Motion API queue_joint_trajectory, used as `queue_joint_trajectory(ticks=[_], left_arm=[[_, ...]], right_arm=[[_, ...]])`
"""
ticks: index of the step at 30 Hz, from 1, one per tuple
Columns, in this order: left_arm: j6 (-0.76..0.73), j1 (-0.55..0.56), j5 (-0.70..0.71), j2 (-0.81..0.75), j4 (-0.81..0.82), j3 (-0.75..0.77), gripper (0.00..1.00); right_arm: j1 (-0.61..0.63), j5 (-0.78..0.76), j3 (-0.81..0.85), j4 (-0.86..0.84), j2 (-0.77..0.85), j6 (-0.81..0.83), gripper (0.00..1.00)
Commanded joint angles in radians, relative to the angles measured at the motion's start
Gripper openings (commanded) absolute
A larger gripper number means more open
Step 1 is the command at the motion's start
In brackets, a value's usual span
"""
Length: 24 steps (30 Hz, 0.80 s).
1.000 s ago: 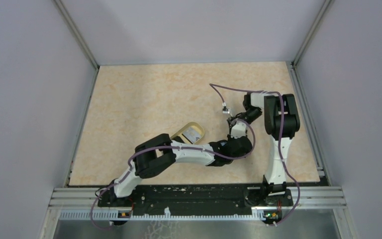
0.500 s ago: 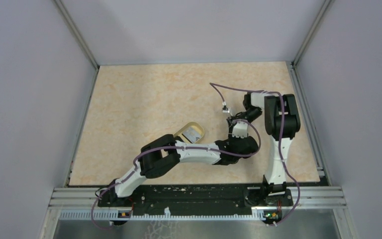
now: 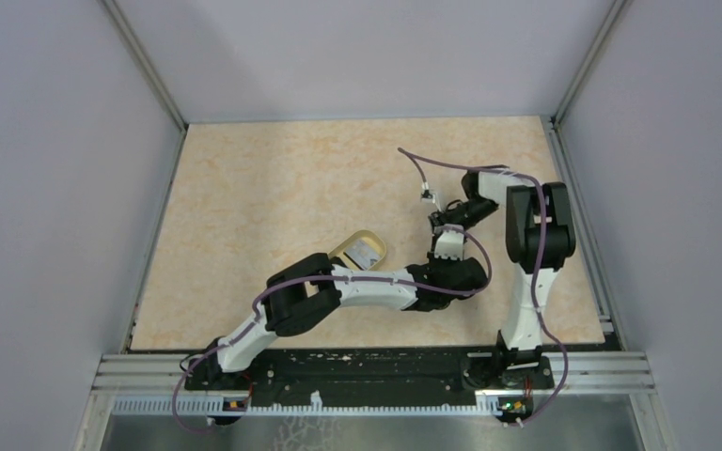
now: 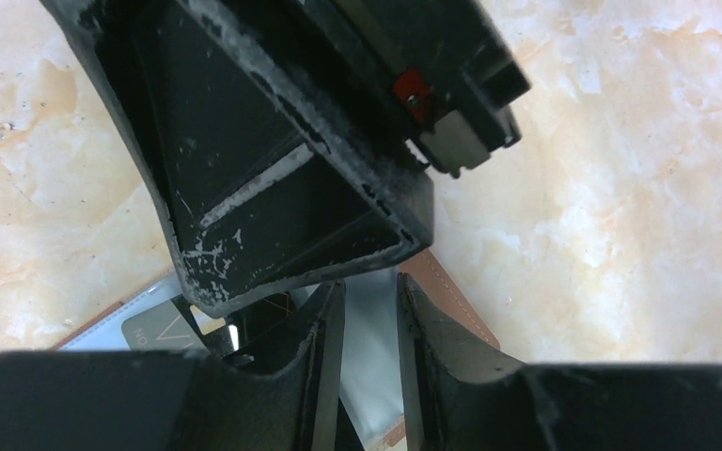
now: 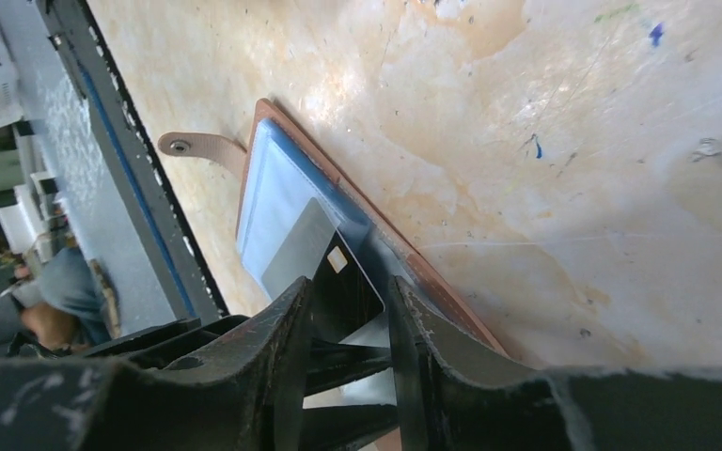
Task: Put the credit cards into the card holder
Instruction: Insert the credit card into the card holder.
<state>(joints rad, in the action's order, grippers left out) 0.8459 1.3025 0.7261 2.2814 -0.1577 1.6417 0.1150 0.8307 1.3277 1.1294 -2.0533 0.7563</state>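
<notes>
The card holder (image 5: 287,178) lies open on the worktop (image 3: 273,178), one dark card (image 5: 312,246) partly slid into its blue pocket between the right fingers (image 5: 287,319). I cannot tell whether they clamp it. The left fingers (image 4: 324,348) straddle the holder's edge, grip likewise unclear. A second card (image 3: 367,252) seemingly waits in the dish (image 3: 342,250).

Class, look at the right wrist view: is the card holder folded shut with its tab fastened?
No: the card holder lies open, light blue inside facing up, its tab loose at one side.

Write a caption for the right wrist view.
Dark card on the open wallet, blue inside up, framed by the end effector.
</notes>
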Motion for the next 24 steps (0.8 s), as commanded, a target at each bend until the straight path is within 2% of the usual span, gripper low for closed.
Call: queue_joint_trajectory(ticks=[1,5,12,17,24], left_arm=[[0.068,-0.003,0.051,0.002,-0.09,0.008,0.33],[0.053,-0.003,0.049,-0.035,-0.045,-0.033,0.35],[-0.035,-0.003,-0.005,-0.154,0.131,-0.166,0.41],[-0.152,-0.003,-0.09,-0.252,0.333,-0.287,0.45],[-0.25,-0.003,-0.173,-0.366,0.484,-0.423,0.5]], right_arm=[[-0.009,-0.001,-0.017,-0.072,0.119,-0.027,0.36],[-0.02,-0.005,-0.064,-0.139,0.194,-0.061,0.36],[-0.029,-0.033,-0.185,-0.289,0.34,-0.136,0.26],[-0.034,-0.041,-0.204,-0.317,0.378,-0.152,0.23],[-0.031,-0.045,-0.262,-0.379,0.428,-0.153,0.14]])
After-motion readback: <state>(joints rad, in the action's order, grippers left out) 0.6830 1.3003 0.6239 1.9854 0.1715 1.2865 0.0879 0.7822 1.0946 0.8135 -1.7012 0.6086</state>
